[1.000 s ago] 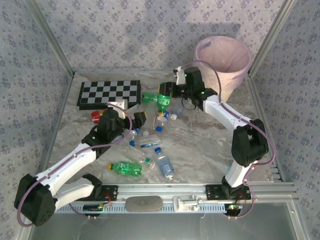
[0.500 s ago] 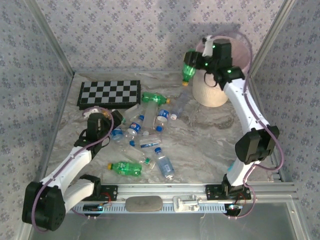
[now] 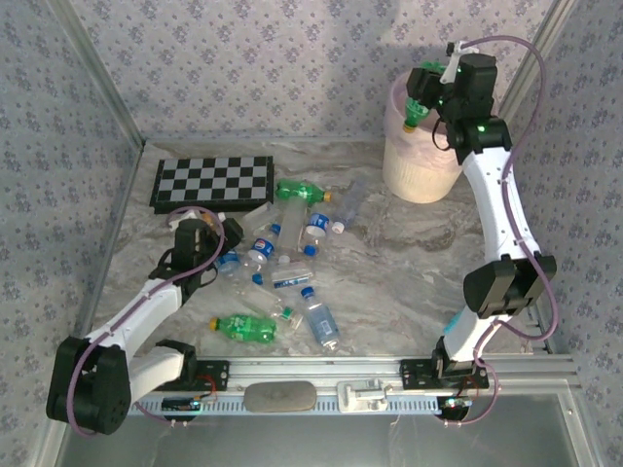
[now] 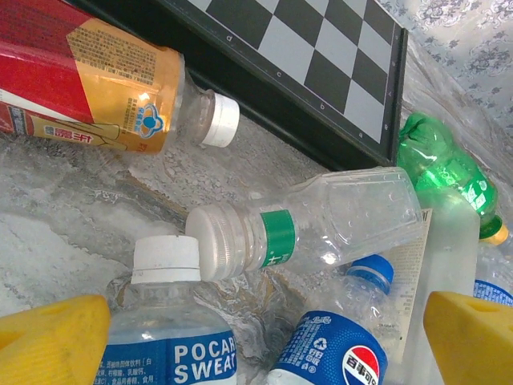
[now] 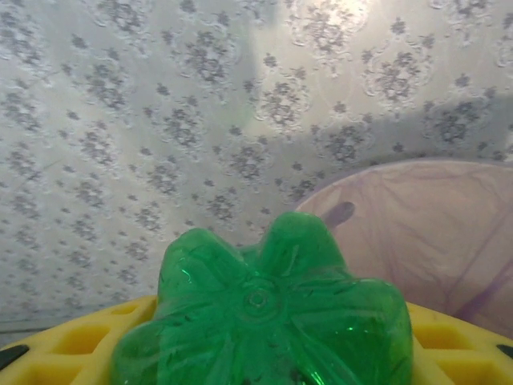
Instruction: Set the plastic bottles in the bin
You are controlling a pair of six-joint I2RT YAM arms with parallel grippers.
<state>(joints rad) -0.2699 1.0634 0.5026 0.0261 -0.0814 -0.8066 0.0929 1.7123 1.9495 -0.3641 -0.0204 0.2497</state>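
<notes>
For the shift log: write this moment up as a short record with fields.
right gripper: shut on green bottle, raised at the bin's left rim in the top view
left gripper: open, holding nothing, low over the pile
bin: far right of the table, pink liner
bottles: about ten lying loose, near side of the chessboard

In the right hand (image 3: 425, 97), a bottle (image 3: 418, 101), base end toward the wrist, over the rim of the bin (image 3: 414, 180); bin mouth ahead of and below the fingers. Between the spread fingers of the left hand (image 3: 222, 243), side by side on the bench (image 4: 72, 208), a Pocari Sweat bottle (image 4: 172, 341) and a Pepsi bottle (image 4: 337, 357); just ahead, a crosswise bottle (image 4: 321, 228); beyond that, the board (image 4: 304, 56).
</notes>
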